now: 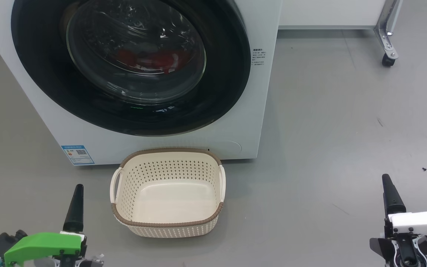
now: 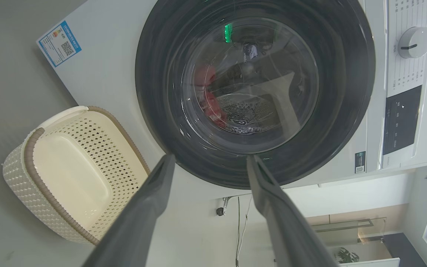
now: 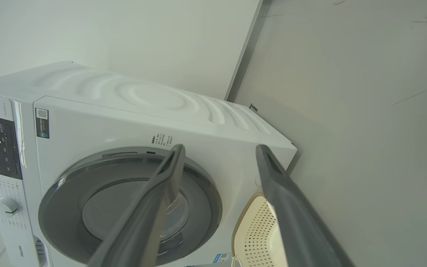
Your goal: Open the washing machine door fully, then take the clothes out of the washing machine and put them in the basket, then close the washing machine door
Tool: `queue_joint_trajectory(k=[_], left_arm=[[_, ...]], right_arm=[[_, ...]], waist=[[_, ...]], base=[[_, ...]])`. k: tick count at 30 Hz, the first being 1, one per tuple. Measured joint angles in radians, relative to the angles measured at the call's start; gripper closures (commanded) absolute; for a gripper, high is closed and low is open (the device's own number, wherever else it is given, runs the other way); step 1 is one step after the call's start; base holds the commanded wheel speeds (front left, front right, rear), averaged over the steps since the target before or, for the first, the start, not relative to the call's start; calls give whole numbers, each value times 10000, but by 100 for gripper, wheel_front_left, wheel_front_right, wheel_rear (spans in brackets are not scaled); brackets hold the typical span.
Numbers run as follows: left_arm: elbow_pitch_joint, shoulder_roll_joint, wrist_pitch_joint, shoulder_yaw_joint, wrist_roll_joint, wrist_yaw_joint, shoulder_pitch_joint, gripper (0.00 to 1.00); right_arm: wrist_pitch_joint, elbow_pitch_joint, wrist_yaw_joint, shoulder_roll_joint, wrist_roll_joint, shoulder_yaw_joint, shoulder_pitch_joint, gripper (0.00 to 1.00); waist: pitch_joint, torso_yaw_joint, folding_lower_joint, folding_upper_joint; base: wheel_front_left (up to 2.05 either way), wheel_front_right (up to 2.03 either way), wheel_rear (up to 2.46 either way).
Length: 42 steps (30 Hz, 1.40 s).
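Round black-rimmed glass door [image 1: 124, 118] sitting shut upper left, red clothes [image 1: 161, 59] lying behind, left gripper [image 2: 210, 157] and right gripper [image 3: 220, 146] holding jaws apart

Bright, even light. Glare streaks the washing machine door [image 1: 132, 55]; soft shadow lies on the floor [image 1: 328, 129] right of it. Wrist views bow straight edges; focus sharp.

- Washing machine door [image 1: 132, 63]: wide rim glossy black, mirror-like; centre bowl clear glass with glare
- Washing machine [image 1: 258, 111]: casing smooth white, satin sheen
- Basket [image 1: 169, 231]: cream plastic, perforated walls, smooth base; rim brown, woven look
- Clothes [image 1: 161, 59]: red cloth, soft folds behind the glass
- Floor [image 1: 347, 129]: grey, matt, lightly scuffed
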Motion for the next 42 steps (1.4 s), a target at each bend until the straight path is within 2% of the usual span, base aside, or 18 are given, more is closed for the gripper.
queue_joint_trajectory(k=[9,26,39,42], left_arm=[[-132,75,-280,-311,1034,-2,-104,0],[-491,414,-894,-918,4393,92,-447,0],[-631,646,-1323,-1678,7246,497,-465,0],[-627,646,-1417,-1747,7568,543,-465,0]], right_arm=[[-295,-58,2,-169,-895,326,-124,0],[-936,-234,-19,-796,-4278,1304,-355,0],[-1363,-460,-362,-995,-6961,2144,-513,0],[-1440,-464,-395,-995,-7285,2259,-513,0]], waist=[[24,9,0,0],[71,33,0,0],[72,61,0,0],[65,63,0,0]], base=[[0,0,0],[0,0,0],[0,0,0],[0,0,0]])
